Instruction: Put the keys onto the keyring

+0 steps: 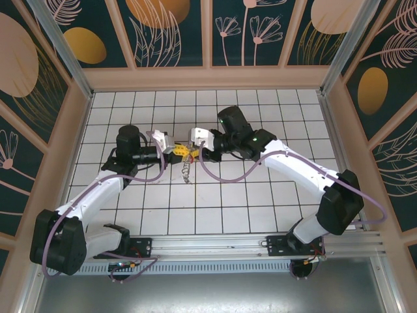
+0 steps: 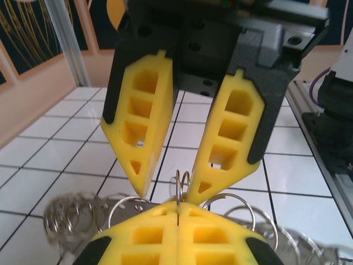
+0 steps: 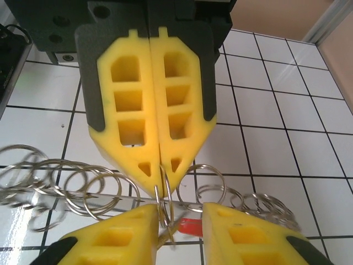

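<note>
Thin silvery wire keyring (image 3: 164,205), with a small red tag (image 3: 190,225) and many dangling silvery rings, hangs above the centre of the white tiled table (image 1: 215,195). Left gripper (image 3: 160,179) is clamped on its wire. Right gripper (image 3: 179,215) has its fingers apart, straddling the wire.

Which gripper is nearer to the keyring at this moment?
Left. The left gripper pinches one ring of the keyring; the right gripper faces it, jaws open astride that same ring, not gripping.

A white tiled surface (image 1: 215,195) with dark grid lines sits inside pale wooden framing (image 1: 208,78). Dark teal wall panels (image 1: 179,52) carry peach and gold plant motifs. Lighting is even.
</note>
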